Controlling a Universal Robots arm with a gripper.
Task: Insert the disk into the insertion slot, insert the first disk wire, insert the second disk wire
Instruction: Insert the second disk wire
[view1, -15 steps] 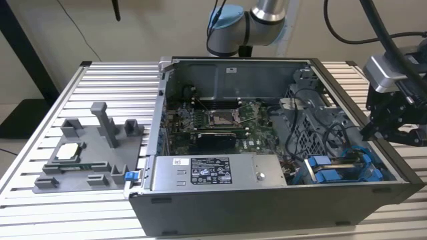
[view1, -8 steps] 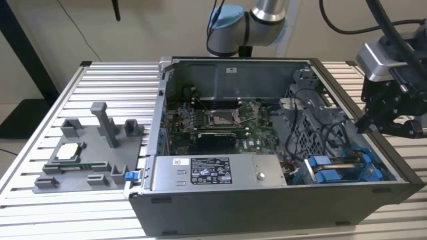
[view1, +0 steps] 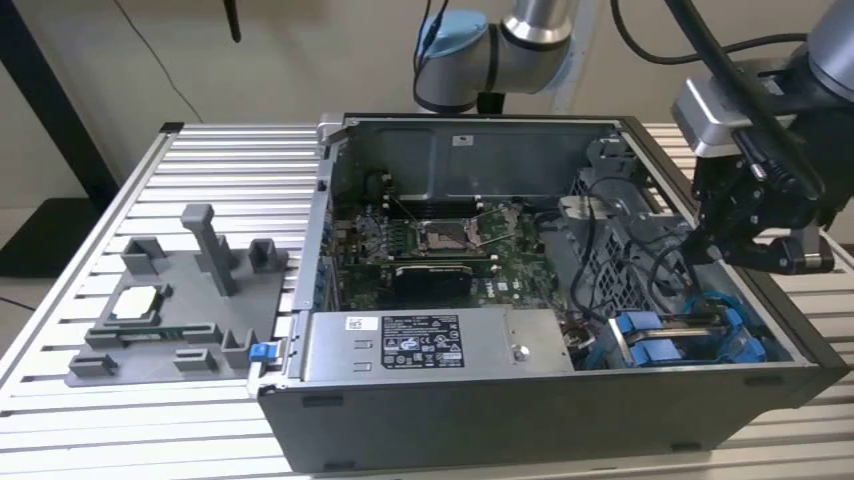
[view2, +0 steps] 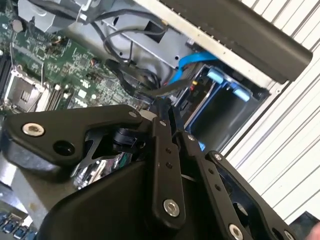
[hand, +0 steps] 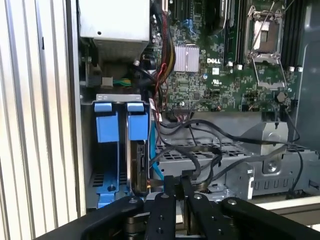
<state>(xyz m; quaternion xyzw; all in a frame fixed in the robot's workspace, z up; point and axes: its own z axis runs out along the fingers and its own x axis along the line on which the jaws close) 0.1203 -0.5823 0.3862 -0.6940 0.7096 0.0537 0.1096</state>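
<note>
Disk (hand: 138, 165) already seated on edge in the insertion slot (hand: 107, 150), blue carrier tabs showing at the slot's open end; slot sits in the case corner at the exterior view's right (view1: 687, 335), next to the power-supply box (view1: 427, 345). Blue cable (view2: 192, 65) running by the slot in the second wrist view. Black wires (hand: 200, 145) looped over the metal cage beside the disk. Gripper (hand: 179, 187) hovering just over the disk end and wires, fingers (hand: 169, 195) drawn nearly together, gap very narrow; cannot tell if a wire or plug is pinched between them. Motherboard (view1: 427, 240) with bare socket mid-case. Grey fixture tray (view1: 180, 310) on the slatted table (view1: 134, 200), right beside the case, on the exterior view's left.
</note>
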